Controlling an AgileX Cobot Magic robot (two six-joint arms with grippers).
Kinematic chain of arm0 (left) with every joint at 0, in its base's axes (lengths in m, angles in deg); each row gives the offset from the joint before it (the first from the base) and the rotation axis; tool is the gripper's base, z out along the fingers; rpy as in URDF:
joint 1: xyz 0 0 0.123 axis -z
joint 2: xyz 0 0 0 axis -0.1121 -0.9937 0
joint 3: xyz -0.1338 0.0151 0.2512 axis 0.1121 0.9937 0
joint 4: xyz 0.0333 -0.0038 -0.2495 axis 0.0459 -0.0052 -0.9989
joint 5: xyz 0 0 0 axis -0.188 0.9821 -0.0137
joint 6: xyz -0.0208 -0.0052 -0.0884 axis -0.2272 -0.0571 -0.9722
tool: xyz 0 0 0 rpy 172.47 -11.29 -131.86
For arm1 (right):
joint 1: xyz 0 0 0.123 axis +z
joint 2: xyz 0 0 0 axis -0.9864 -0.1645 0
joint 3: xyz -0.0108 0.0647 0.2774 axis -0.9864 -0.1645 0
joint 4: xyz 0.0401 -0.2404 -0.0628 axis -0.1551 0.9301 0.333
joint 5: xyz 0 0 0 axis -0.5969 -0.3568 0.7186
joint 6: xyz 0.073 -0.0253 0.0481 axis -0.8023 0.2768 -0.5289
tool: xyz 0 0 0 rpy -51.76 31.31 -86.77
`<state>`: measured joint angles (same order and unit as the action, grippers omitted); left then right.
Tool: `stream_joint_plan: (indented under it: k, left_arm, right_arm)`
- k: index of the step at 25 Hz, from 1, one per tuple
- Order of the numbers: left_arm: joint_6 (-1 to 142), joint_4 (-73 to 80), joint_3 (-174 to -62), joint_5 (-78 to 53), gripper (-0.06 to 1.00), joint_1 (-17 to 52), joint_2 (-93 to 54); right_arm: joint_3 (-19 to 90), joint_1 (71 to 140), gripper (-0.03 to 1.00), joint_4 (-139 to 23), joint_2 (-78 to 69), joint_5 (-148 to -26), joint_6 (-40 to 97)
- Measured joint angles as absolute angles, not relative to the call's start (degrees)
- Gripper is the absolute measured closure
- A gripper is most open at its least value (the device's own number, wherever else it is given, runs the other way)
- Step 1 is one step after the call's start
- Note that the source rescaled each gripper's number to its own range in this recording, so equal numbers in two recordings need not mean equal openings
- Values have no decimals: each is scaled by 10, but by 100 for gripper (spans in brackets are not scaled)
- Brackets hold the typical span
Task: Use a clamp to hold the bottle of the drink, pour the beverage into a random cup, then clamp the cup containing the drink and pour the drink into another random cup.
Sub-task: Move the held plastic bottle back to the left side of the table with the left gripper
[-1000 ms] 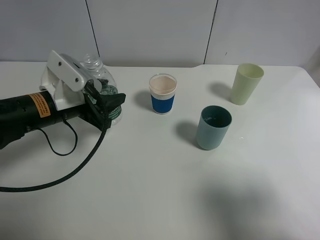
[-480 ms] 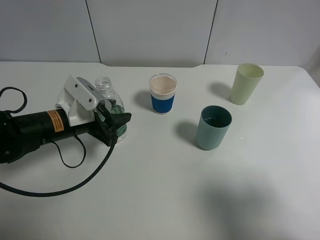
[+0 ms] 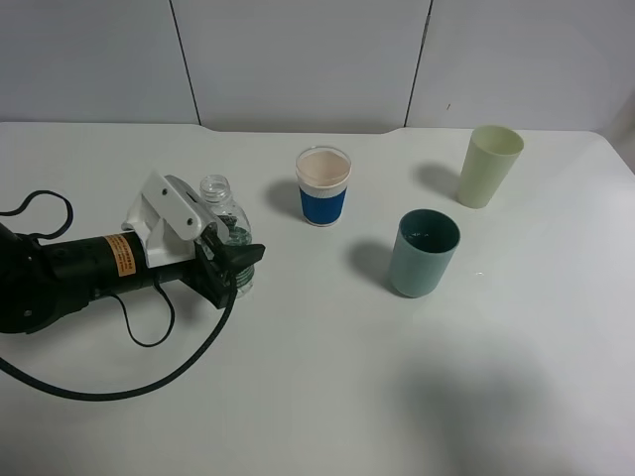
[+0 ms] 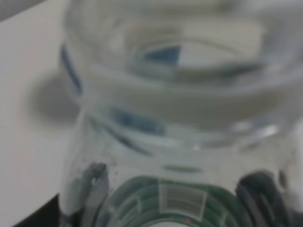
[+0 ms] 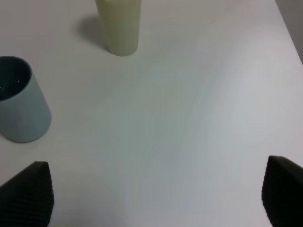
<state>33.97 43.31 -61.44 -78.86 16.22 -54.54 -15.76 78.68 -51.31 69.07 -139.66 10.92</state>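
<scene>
The white table (image 3: 327, 397) is filling most of the high view. The left arm (image 3: 60, 278) is lying low and nearly level over the table's 9 o'clock side, its black body pointing toward 3 o'clock, with a pale bracket on top and an orange sticker (image 3: 121, 255) facing up. A black cable (image 3: 149, 372) is looping from it toward 7 o'clock.

At the arm's tip the clamp (image 3: 233, 263) is gripping the bottle (image 3: 218, 196) around its green-labelled body, jaws closed in on both sides. The bottle is sitting at about 9 o'clock from the table's middle, neck up and looking upright. Whether its base is touching the table cannot be told. In the left wrist view the bottle (image 4: 165, 118) is filling the frame, blurred, with dark fingers showing at either side of the label.

The teal cup (image 3: 423, 254) is standing upright at about 3 o'clock from the middle. The yellow-green cup (image 3: 488, 166) is standing at 2 o'clock, and the white cup (image 3: 323, 186) with a blue band at 12 o'clock, all well apart.

The right gripper (image 5: 156, 194) is hanging over bare table with its fingertips spread wide and nothing between them, looking toward the teal cup (image 5: 19, 101) and the yellow-green cup (image 5: 120, 26).
</scene>
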Motion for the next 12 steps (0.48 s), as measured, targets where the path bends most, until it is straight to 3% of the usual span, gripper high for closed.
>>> stream_joint_plan:
  k: [12]
  left_arm:
    - [346,435,-614,-811,92,162,-564]
  right_arm:
    - [-158,787,37,-513,691,-1397,109]
